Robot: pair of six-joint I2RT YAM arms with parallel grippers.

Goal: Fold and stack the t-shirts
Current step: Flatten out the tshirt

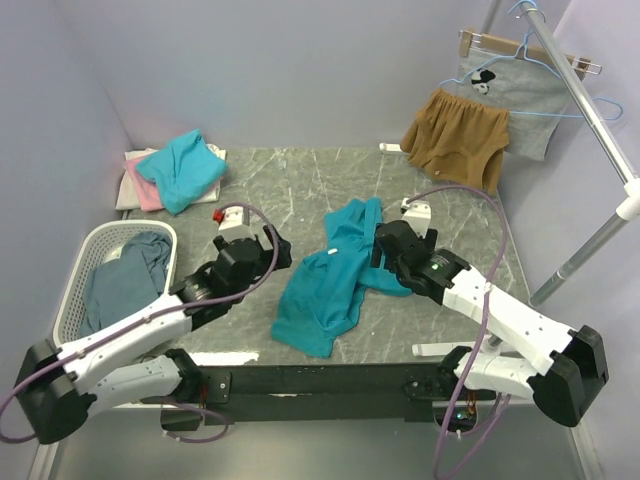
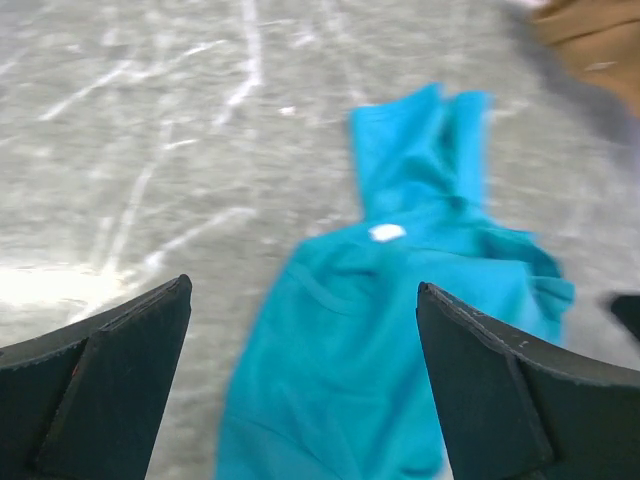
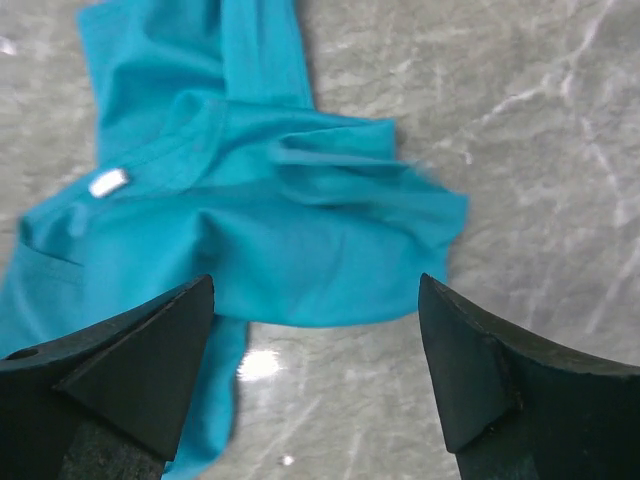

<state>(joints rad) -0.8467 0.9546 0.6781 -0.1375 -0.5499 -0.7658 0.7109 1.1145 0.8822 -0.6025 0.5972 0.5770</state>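
Note:
A crumpled teal t-shirt lies mid-table, its white neck label up; it also shows in the left wrist view and the right wrist view. My left gripper is open and empty just left of it. My right gripper is open and empty at the shirt's right edge. A stack at the back left holds a teal t-shirt on a pink one and a white one. A slate-blue t-shirt lies in the white basket.
Tan-brown shorts and a grey printed garment hang on a rack at the back right. A small red object is attached to the white housing on top of the left gripper.

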